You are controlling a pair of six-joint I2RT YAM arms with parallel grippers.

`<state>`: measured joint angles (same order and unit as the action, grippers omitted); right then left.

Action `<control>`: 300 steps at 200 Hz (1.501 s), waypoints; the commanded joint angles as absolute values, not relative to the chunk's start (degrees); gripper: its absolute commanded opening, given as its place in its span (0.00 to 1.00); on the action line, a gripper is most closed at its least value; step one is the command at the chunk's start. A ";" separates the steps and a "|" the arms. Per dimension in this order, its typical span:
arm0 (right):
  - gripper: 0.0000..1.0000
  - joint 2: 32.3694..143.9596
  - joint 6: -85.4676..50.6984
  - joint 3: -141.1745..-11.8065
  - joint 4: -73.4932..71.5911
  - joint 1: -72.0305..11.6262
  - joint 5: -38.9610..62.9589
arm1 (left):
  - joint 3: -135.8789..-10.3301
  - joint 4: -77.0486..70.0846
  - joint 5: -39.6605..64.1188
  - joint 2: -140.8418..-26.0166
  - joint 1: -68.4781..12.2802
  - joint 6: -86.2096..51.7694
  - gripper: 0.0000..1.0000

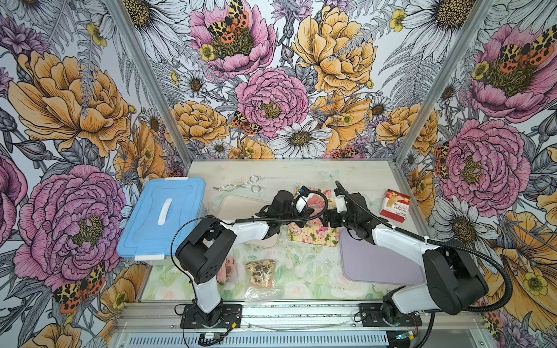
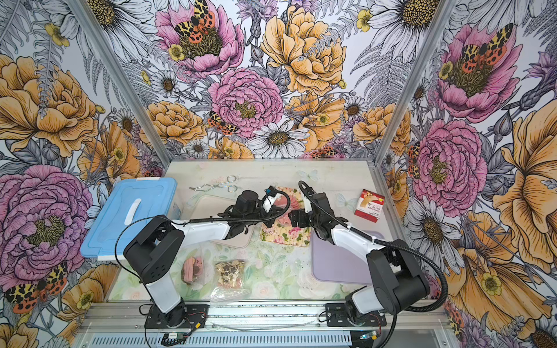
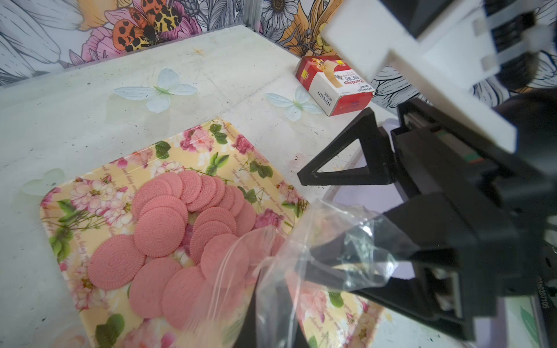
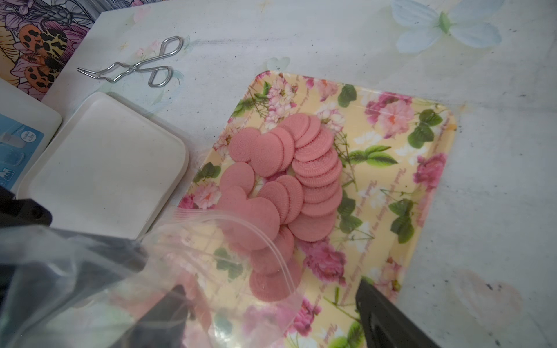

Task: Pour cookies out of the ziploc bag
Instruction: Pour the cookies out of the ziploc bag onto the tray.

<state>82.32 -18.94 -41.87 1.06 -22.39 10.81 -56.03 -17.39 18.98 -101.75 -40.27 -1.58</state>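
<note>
Jaws: left jaws pressed together on the ziploc bag (image 3: 328, 223), thin clear crinkled film with its ribbed zip strip gaping. The right jaws stand wide apart, clamping nothing, though the film drapes over one black triangular finger (image 3: 391, 301) (the other finger is bare).

Task item, the cookies (image 3: 159, 232): plain pink discs, embossed faces, milled edges, lying in an overlapping heap on the tray (image 3: 99, 195) just beneath both pairs of jaws. A few discs show through the film at the bag mouth; cannot tell whether they lie inside it or under it.

Tray is glossy, rectangular, rounded corners, yellow with a rose print, flat on the pale tabletop (image 3: 90, 105).

- Beside the left jaws, outboard: a matte cream plate (image 4: 105, 162), square with rounded corners.
- Beyond them: bent-wire tongs (image 4: 135, 66).
- Outboard of the right jaws: a red-and-white carton (image 3: 331, 87).
- Under the right arm: a smooth lavender board (image 1: 382, 265), rounded corners.
</note>
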 commanded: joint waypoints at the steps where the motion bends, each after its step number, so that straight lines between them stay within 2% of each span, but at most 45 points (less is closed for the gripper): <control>1: 0.91 81.48 -18.37 -43.41 1.02 -21.97 11.07 | -57.48 -18.94 21.79 -102.26 -40.70 -2.96 0.00; 194: 0.91 75.41 -19.43 -41.25 0.98 -21.02 11.58 | -57.25 -20.26 24.87 -101.07 -41.23 -3.89 0.00; 300: 0.91 74.62 -19.86 -40.88 0.70 -20.30 12.13 | -55.99 -26.55 28.57 -101.25 -39.83 -12.30 0.00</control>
<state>75.66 -19.44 -41.43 1.06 -20.64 11.75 -56.36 -22.17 26.22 -101.78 -40.49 -8.82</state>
